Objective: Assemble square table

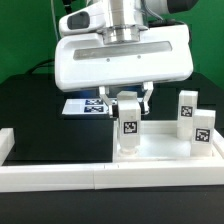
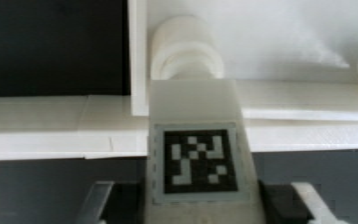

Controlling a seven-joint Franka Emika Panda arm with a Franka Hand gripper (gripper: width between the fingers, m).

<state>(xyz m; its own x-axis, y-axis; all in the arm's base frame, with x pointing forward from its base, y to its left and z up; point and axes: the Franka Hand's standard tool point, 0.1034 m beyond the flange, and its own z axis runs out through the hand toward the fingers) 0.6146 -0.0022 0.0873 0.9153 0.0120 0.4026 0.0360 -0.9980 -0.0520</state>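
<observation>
My gripper [image 1: 129,103] is shut on a short white leg [image 1: 128,128] with a black-and-white tag and holds it upright, its lower end at the left corner of the white square table top [image 1: 160,152]. In the wrist view the tagged leg [image 2: 197,150] fills the space between my fingers [image 2: 115,200], with the table top [image 2: 300,60] beyond it. Two more tagged legs [image 1: 187,108] [image 1: 203,130] stand upright on the table top at the exterior view's right. I cannot see whether the held leg's end sits in a socket.
The long white border wall [image 1: 90,176] runs along the front and up the exterior view's left. The marker board [image 1: 84,105] lies flat on the black table behind the gripper.
</observation>
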